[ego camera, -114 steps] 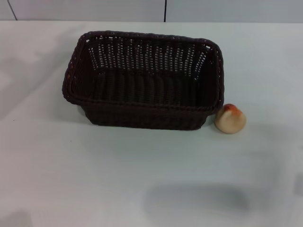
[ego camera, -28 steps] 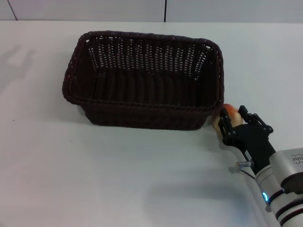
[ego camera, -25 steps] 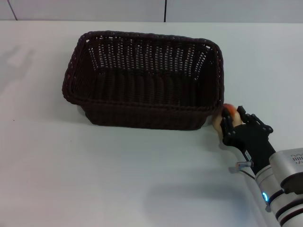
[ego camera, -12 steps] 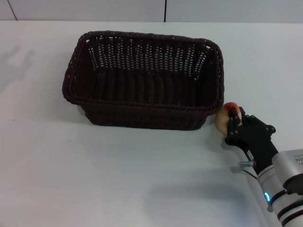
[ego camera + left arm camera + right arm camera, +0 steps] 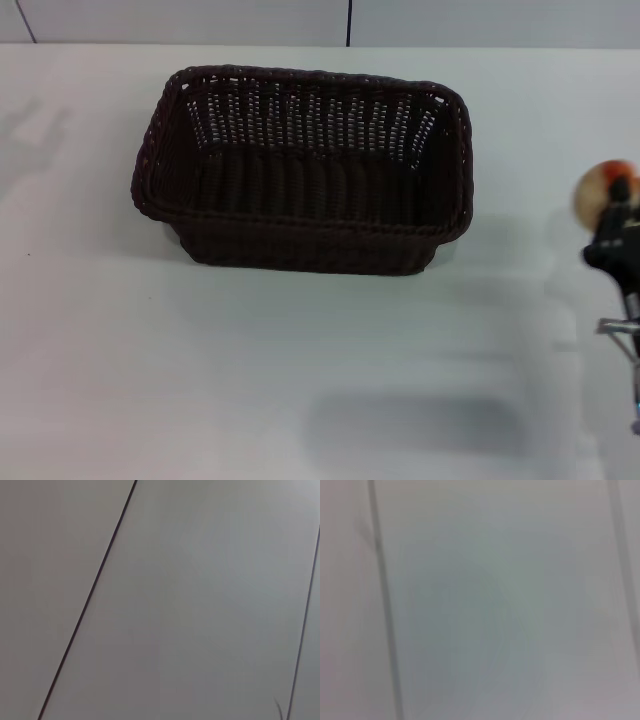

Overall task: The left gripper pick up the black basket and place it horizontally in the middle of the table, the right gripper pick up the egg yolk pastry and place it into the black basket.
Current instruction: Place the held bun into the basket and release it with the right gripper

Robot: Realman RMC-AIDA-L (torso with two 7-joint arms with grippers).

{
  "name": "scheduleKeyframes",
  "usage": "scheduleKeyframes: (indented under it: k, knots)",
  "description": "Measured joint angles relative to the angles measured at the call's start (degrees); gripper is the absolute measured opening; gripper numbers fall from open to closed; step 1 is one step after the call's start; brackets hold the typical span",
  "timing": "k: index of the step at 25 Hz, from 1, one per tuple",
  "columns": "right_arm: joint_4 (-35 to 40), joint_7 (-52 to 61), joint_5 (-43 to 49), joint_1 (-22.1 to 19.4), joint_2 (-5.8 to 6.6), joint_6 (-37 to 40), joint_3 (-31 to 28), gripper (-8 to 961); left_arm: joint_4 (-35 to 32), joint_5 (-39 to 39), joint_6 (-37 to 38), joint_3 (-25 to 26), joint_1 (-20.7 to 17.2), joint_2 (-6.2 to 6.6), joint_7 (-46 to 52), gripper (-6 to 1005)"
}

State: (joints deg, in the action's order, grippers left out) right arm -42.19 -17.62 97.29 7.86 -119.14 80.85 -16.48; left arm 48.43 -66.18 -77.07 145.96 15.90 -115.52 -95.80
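The black basket [image 5: 305,170] stands lengthwise across the middle of the white table [image 5: 150,350], open side up and empty. My right gripper [image 5: 612,215] is at the right edge of the head view, lifted above the table, shut on the egg yolk pastry [image 5: 600,190], which is well to the right of the basket. The left gripper is out of view. Both wrist views show only plain grey-white surface with dark seams.
A pale wall with a dark vertical seam [image 5: 349,22] runs along the table's far edge. A grey shadow [image 5: 420,425] lies on the table in front of the basket.
My right gripper closed on the pastry beside the basket's right front corner, then lifted it up and to the right. The basket has not moved.
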Motion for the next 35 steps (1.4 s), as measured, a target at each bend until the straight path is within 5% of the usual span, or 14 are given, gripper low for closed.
scheduleKeyframes:
  k: [6,12,29,35]
  knots:
    - [-2.2,-5.2,0.3,-1.2,0.06,11.0,0.4,61,0.0,0.0,-0.1,-0.1,-0.5,-0.26,0.5,472]
    - [-3.1,-7.7,5.9,1.1,0.45,12.2,0.2,60,-0.3,0.0,-0.8,0.1,-0.7,-0.48,0.7,472]
    - [-1.8,-5.8,14.8,14.0,0.59,-12.4,-3.6,116,-0.6,0.0,-2.0,0.1,-1.5,-1.73,1.3,472]
    - [-2.0,1.4,19.6,16.0,2.12,-17.6,-4.4,159,-0.3,0.1,-2.1,0.1,-2.1,-1.73,1.5,472]
